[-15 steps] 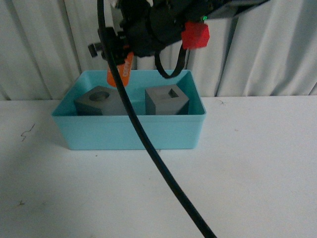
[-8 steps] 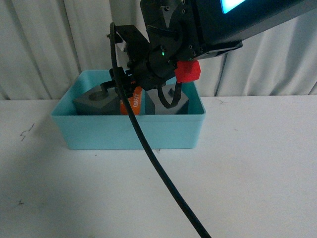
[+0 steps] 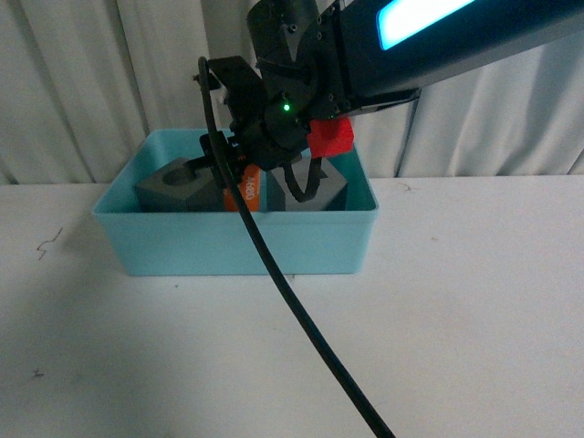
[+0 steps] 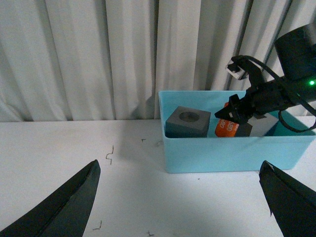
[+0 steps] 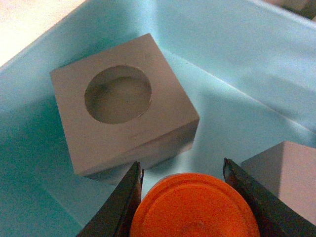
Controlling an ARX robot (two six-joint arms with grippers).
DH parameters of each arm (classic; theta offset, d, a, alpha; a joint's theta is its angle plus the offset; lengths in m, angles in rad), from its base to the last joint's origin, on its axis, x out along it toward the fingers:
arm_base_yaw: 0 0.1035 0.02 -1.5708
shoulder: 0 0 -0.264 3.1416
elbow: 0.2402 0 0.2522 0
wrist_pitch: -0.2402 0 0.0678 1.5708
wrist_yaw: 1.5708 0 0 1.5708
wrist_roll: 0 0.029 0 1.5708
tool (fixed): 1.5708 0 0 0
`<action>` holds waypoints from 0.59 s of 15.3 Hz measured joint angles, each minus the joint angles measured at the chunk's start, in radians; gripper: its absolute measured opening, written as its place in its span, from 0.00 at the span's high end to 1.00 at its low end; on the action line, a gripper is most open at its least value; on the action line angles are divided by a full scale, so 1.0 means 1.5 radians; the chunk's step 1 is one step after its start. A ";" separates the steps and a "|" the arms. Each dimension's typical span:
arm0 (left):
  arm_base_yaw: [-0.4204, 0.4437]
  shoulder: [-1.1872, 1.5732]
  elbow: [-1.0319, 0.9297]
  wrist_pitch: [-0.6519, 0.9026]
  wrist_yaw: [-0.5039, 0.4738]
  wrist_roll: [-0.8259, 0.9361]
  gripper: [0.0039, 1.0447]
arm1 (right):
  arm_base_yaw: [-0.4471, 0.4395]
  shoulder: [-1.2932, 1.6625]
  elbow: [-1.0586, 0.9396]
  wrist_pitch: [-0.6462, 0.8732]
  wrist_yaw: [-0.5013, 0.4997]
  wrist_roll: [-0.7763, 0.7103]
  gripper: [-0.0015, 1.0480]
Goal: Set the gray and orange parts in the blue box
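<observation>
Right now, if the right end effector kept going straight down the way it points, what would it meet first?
Probably the floor of the blue box, in the gap between the two gray cubes; the orange cylinder it grips would touch first. Depth is unclear.

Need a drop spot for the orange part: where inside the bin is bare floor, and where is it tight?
Bare floor shows in the blue box behind and beside the round-recess cube, toward the far wall. Tight: between that cube and the second gray cube, where the right tool holds the orange cylinder.

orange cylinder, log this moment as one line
right pincer: shut on orange cylinder | inside blue box, between gray cubes | left pincer: open, away | release: pending
</observation>
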 joint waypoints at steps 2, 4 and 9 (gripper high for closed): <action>0.000 0.000 0.000 0.000 0.000 0.000 0.06 | 0.006 0.012 0.005 -0.005 0.007 0.000 0.56; 0.000 0.000 0.000 0.000 0.000 0.000 0.06 | 0.009 0.021 0.011 -0.009 0.010 0.000 0.56; 0.000 0.000 0.000 0.000 0.000 0.000 0.06 | 0.016 0.043 0.040 -0.024 0.029 0.001 0.37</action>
